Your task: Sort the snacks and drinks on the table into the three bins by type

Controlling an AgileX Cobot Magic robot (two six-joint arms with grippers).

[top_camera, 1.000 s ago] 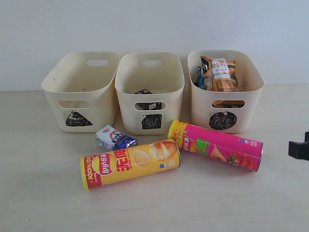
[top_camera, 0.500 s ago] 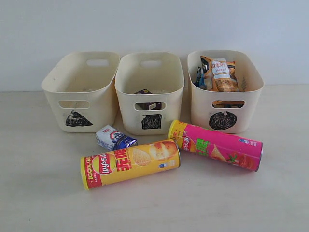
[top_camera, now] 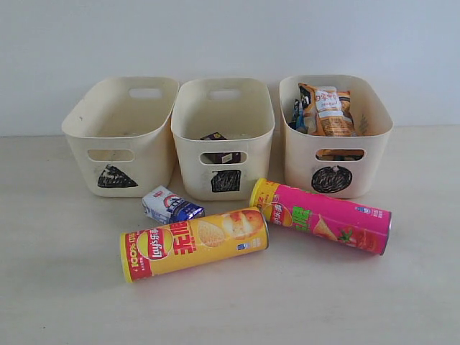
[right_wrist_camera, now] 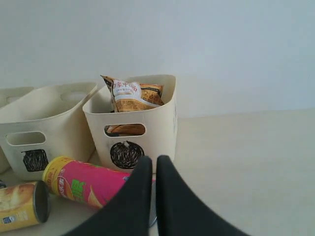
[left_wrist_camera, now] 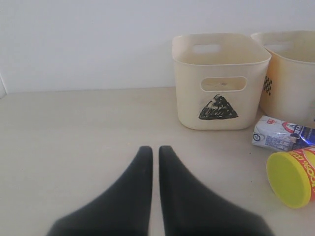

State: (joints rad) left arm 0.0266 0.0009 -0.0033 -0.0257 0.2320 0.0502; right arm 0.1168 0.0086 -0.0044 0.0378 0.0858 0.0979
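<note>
I'm seeing both the left gripper [left_wrist_camera: 151, 149] and right gripper [right_wrist_camera: 150, 159] pressed together, empty. The pink tube [right_wrist_camera: 88, 184] is lying just beyond the right jaws, the yellow tube [left_wrist_camera: 290, 178] ahead and aside of the left. I'm worrying either rolls away when pinched.

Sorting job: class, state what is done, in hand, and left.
Done: snack bags sit in the circle bin, a dark carton in the square bin. In hand: nothing; left gripper and right gripper are shut, empty. Left: white-blue carton, yellow tube and pink tube lie on the table.
</note>
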